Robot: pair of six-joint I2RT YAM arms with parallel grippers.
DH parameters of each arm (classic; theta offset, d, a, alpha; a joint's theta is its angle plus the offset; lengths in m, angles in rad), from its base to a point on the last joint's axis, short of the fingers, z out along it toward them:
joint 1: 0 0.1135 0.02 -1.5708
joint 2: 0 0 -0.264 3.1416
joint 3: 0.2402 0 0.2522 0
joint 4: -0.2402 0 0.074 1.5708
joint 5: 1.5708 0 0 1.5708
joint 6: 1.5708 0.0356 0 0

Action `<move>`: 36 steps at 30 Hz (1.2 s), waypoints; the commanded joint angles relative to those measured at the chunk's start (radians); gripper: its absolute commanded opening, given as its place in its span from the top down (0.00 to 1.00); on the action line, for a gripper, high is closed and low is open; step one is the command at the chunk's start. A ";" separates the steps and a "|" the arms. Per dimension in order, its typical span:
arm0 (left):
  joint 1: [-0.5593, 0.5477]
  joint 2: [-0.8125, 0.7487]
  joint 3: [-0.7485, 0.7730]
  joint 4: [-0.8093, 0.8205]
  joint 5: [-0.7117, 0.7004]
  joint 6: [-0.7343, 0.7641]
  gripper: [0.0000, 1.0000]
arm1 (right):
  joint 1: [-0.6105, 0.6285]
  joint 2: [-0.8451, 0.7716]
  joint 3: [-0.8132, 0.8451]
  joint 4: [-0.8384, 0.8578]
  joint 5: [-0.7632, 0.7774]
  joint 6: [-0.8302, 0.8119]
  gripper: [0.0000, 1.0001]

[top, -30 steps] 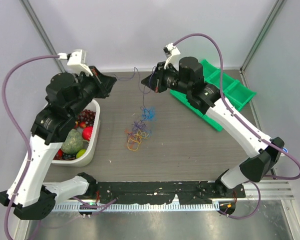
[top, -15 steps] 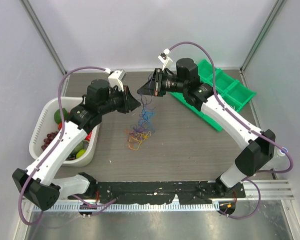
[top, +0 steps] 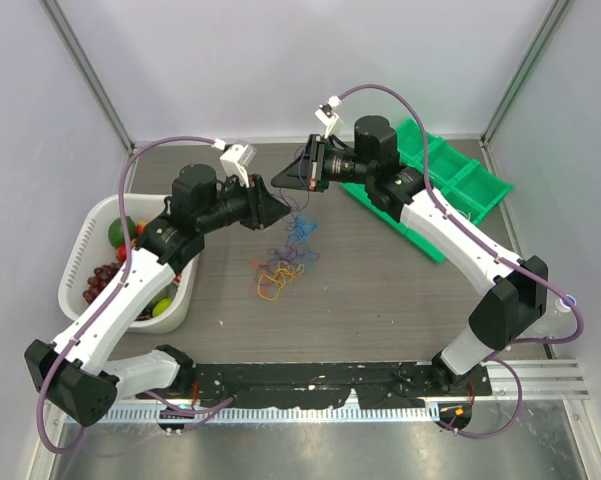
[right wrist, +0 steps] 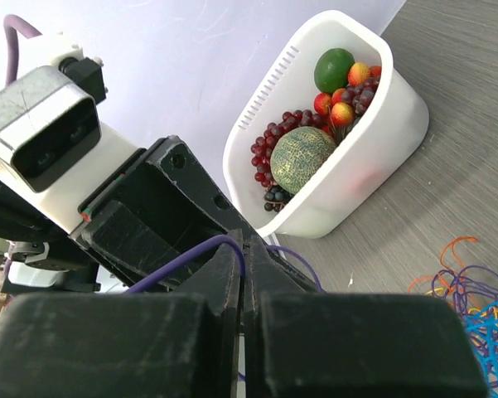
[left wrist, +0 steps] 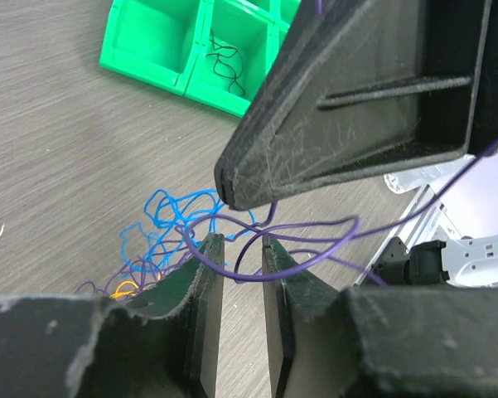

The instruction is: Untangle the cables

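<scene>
The cables (top: 283, 255) lie as a loose tangle of blue, purple, orange and yellow strands on the table's middle; they also show in the left wrist view (left wrist: 166, 224) and the right wrist view (right wrist: 472, 298). My right gripper (top: 278, 183) hangs above the tangle, shut on a purple cable (right wrist: 190, 257) that rises from it. My left gripper (top: 284, 204) is right beside and just below it. Its jaws stand a little apart in the left wrist view (left wrist: 242, 245), with a loop of the purple cable (left wrist: 298, 228) crossing their tips unclamped.
A white bin (top: 85, 250) of fruit stands at the left, also in the right wrist view (right wrist: 381, 157). A green compartment tray (top: 460, 180) lies at the back right, with a thin black strand in one cell (left wrist: 225, 66).
My left arm has swung from the back left, over the bin, in to the centre beside the right gripper. The right gripper has shifted slightly left, still holding the purple cable.
</scene>
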 commanded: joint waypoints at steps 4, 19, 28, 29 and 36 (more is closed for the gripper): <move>-0.005 -0.049 -0.018 0.104 0.034 -0.009 0.66 | -0.006 -0.003 -0.015 0.099 -0.035 0.047 0.99; -0.030 0.017 -0.006 0.216 -0.070 -0.030 0.79 | -0.008 0.011 -0.024 0.194 -0.078 0.121 0.99; -0.030 -0.055 -0.023 0.133 -0.184 -0.023 1.00 | -0.069 -0.015 0.020 -0.118 0.060 -0.052 0.44; -0.030 -0.064 -0.020 0.119 -0.190 -0.024 1.00 | -0.077 -0.031 0.019 -0.210 0.107 -0.131 0.33; -0.028 -0.089 0.043 0.027 -0.231 -0.087 1.00 | -0.098 -0.121 -0.111 -0.482 0.204 -0.502 0.28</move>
